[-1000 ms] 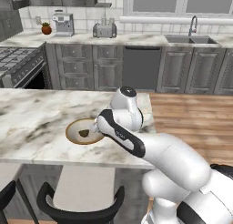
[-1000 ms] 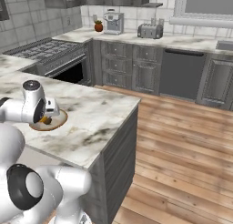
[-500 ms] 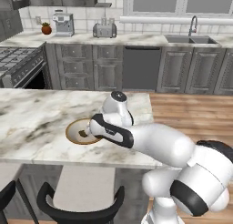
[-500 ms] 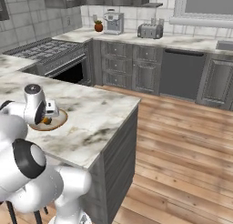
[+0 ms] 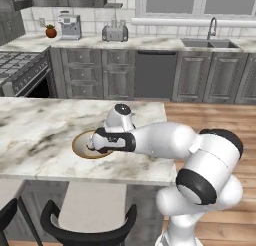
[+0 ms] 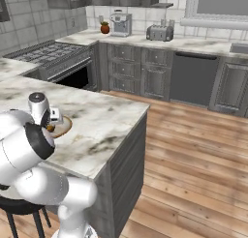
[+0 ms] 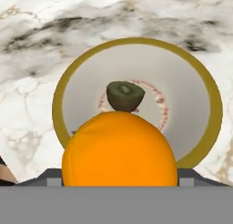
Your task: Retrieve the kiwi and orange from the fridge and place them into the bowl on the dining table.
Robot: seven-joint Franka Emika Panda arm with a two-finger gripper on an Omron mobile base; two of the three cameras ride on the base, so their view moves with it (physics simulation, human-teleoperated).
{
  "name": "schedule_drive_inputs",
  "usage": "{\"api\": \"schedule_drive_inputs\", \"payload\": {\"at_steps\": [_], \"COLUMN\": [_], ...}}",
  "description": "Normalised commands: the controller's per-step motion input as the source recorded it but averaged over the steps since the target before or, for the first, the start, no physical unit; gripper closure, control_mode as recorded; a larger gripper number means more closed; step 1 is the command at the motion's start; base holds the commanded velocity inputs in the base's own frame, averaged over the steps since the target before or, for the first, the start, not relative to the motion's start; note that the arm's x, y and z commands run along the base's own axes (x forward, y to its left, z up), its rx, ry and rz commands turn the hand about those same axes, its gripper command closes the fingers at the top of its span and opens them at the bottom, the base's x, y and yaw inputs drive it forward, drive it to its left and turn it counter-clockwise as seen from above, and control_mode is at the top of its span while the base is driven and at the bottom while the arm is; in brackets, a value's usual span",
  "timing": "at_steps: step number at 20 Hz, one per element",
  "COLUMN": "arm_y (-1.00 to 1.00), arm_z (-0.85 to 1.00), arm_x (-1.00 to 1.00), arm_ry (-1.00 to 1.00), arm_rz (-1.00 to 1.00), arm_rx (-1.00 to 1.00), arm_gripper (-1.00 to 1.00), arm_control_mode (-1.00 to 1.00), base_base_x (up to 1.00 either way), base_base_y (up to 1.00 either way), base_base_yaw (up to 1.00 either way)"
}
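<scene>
Poised over the wooden-rimmed bowl (image 7: 58,100) on the marbled dining table (image 5: 40,130), the gripper (image 5: 95,141) clasps the orange (image 7: 119,150) between its jaws, hanging above the kiwi (image 7: 125,95) already resting at the bowl's centre, apparently lined up for release beside it.

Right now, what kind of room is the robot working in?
A home kitchen, rendered rather than real. A gas stove stands at the left, a sink with a tap sits under the window, and a toaster and coffee maker stand on the back counter. The robot works at a marble island.
</scene>
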Motion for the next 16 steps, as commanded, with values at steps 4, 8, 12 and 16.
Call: {"api": "schedule_drive_inputs", "payload": {"at_steps": [4,8,12,16], "arm_y": [0.18,0.17,0.15,0.04], "arm_z": [-0.23,-0.21,-0.18,-0.07], "arm_x": [0.32,0.31,0.36,0.46], "arm_ry": [0.0,0.0,0.0,0.0], "arm_rz": [0.0,0.0,0.0,0.0], "arm_rx": [0.0,0.0,0.0,0.0], "arm_gripper": [1.0,1.0,1.0,1.0], "arm_control_mode": [-1.0,-1.0,-1.0,-1.0], "base_base_x": [0.0,0.0,0.0,0.0], "base_base_y": [0.0,0.0,0.0,0.0], "base_base_yaw": [0.0,0.0,0.0,0.0]}}
